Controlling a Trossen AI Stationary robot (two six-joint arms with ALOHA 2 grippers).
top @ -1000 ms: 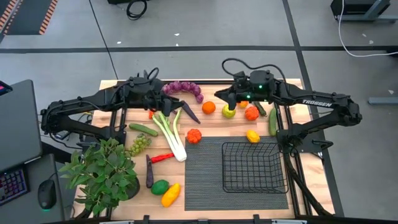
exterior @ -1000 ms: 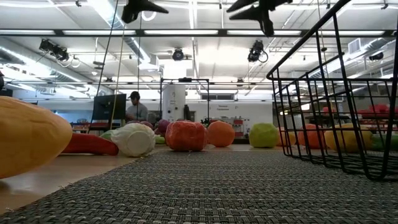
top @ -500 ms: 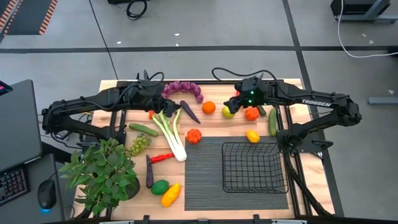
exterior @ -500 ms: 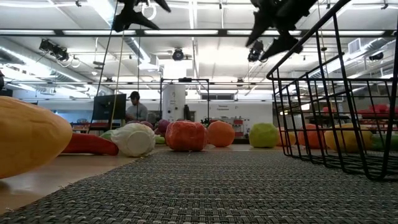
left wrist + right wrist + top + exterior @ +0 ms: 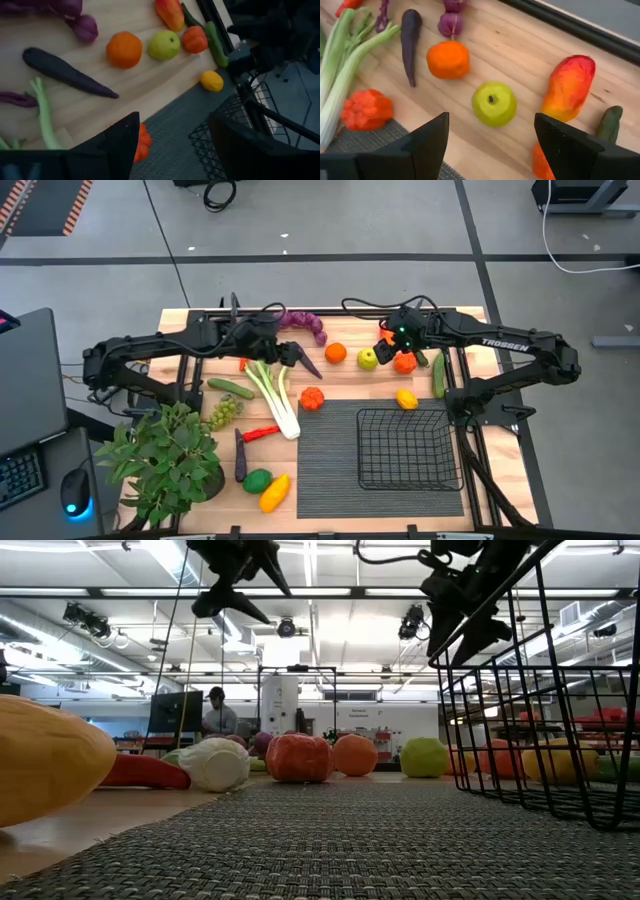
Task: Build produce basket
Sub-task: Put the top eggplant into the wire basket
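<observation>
The black wire basket [image 5: 405, 448] stands empty on the dark ribbed mat [image 5: 330, 470]. Produce lies loose on the wooden table: a green apple [image 5: 367, 358], an orange [image 5: 336, 353], a dark eggplant [image 5: 306, 360], a leek [image 5: 276, 394] and others. My right gripper [image 5: 386, 345] hangs open in the air just right of the apple [image 5: 494, 102], which shows beyond its fingers in the right wrist view. My left gripper [image 5: 290, 352] hangs open above the leek's top and the eggplant [image 5: 65, 74].
A red-and-yellow pepper [image 5: 568, 87] and a cucumber [image 5: 438, 376] lie right of the apple. A yellow fruit [image 5: 406, 399] sits by the basket's far edge. A potted plant [image 5: 165, 460] fills the near left corner. A person [image 5: 215, 710] sits far behind the table.
My right gripper has opened, come down and gone a little toward the table's right edge, off the green apple, which has stayed on the table. My left gripper has gone toward the table's right edge and come lower, still open.
</observation>
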